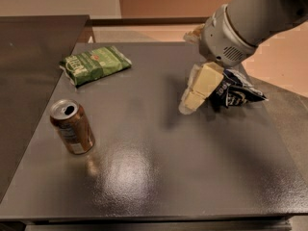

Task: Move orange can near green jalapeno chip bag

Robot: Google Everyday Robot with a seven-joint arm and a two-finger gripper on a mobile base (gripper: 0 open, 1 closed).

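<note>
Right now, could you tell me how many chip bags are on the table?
2. The green bag lies far left on the table; the dark bag lies right, partly hidden behind the end effector.

One orange can [72, 127], the only one of its kind. Two chip bags in all: one green chip bag [95, 64] and one dark chip bag [238, 94]. One grey table [159, 177] bearing all three. One arm [255, 18], ending in one gripper [193, 96], poised above the table's right half, just left of the dark chip bag. One darker surface [29, 57] off to the left.
</note>
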